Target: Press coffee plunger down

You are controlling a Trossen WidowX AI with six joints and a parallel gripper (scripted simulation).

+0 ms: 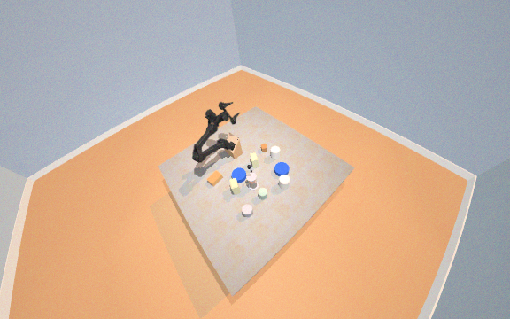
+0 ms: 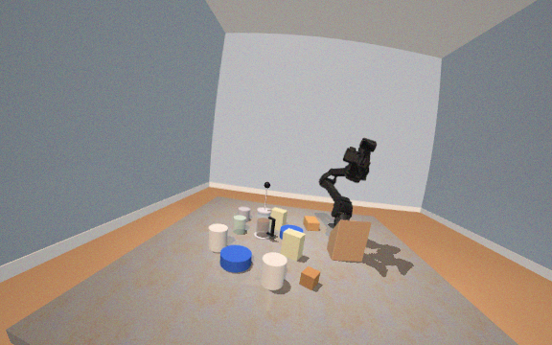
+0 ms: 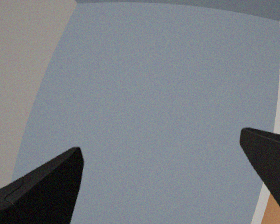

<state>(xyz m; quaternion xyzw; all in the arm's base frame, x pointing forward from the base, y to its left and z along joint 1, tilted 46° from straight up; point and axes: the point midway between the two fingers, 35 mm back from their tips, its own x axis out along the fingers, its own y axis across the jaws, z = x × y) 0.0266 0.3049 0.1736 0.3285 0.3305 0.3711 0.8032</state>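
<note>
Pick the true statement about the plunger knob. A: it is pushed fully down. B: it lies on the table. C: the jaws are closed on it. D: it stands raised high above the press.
D: the black plunger knob sits atop its rod, well above the press, with the gripper far away.

Coffee press (image 2: 264, 226): upright among the blocks on the table, its black-knobbed plunger (image 2: 266, 185) fully raised on a thin rod.
</note>
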